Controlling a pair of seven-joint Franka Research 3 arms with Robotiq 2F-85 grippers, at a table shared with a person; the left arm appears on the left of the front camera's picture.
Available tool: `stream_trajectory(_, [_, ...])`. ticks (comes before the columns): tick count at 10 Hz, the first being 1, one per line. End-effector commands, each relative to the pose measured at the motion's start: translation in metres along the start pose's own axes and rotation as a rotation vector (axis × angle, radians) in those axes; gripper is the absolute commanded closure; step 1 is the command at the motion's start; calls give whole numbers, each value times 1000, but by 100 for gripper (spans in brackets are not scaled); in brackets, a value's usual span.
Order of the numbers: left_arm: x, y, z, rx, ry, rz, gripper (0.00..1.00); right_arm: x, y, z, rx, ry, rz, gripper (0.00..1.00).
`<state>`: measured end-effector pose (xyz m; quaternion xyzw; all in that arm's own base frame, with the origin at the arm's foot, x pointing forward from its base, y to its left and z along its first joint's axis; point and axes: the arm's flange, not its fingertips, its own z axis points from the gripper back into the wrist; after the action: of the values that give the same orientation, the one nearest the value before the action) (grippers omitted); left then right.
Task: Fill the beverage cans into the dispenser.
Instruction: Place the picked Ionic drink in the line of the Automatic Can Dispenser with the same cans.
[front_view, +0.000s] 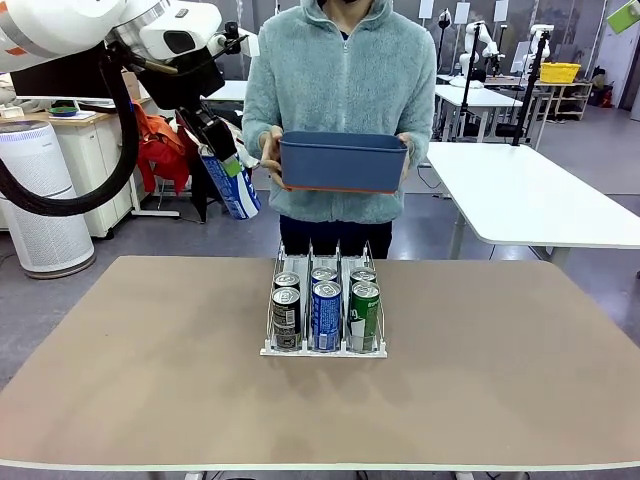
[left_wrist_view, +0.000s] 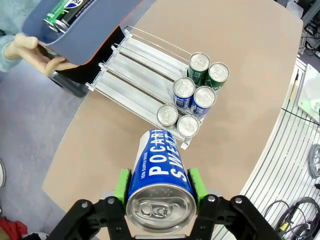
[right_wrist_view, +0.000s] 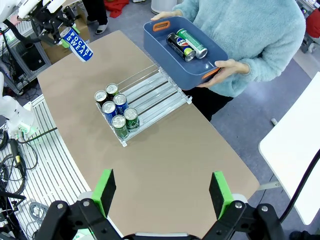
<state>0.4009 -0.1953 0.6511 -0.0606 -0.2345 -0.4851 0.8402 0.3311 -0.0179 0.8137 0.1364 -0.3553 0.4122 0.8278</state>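
Note:
My left gripper (left_wrist_view: 159, 186) is shut on a blue beverage can (left_wrist_view: 160, 175) with white lettering, held in the air to the left of the person; the same can (front_view: 231, 183) hangs tilted from the left gripper (front_view: 226, 160) above the table's far left edge. The dispenser (front_view: 324, 345) sits mid-table with dark, blue and green cans (front_view: 326, 316) standing at its front, two per lane. A person holds a blue bin (front_view: 342, 160) behind it, with two more cans (right_wrist_view: 186, 44) lying inside. My right gripper (right_wrist_view: 163, 192) stands open high above the table.
The brown table (front_view: 150, 380) has free room on both sides of the dispenser. The sloped lanes (left_wrist_view: 137, 65) behind the standing cans are bare. A white table (front_view: 530, 190) stands at the back right, a white cylinder unit (front_view: 40, 200) at the left.

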Motion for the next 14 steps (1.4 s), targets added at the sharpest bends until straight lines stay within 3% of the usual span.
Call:
stream_trajectory(1, [-1, 6, 2, 18, -8, 11, 43, -1, 1, 0, 7, 2, -4, 0])
stream_trajectory(4, [-1, 3, -2, -1, 1, 6, 43, -1, 1, 0, 7, 2, -4, 0])
stream_trajectory(6, [22, -24, -28, -58, -59, 109, 43, -1, 1, 0, 7, 2, -4, 0])
stream_trajectory(8, [28, -72, -69, -78, -79, 74, 43, -1, 1, 0, 7, 2, -4, 0])
stream_trajectory(11, [35, -96, -90, -154, -102, 30, 43, -1, 1, 0, 7, 2, -4, 0])
stream_trajectory(14, [42, -116, -123, -248, -61, -7, 43, -1, 1, 0, 7, 2, -4, 0])
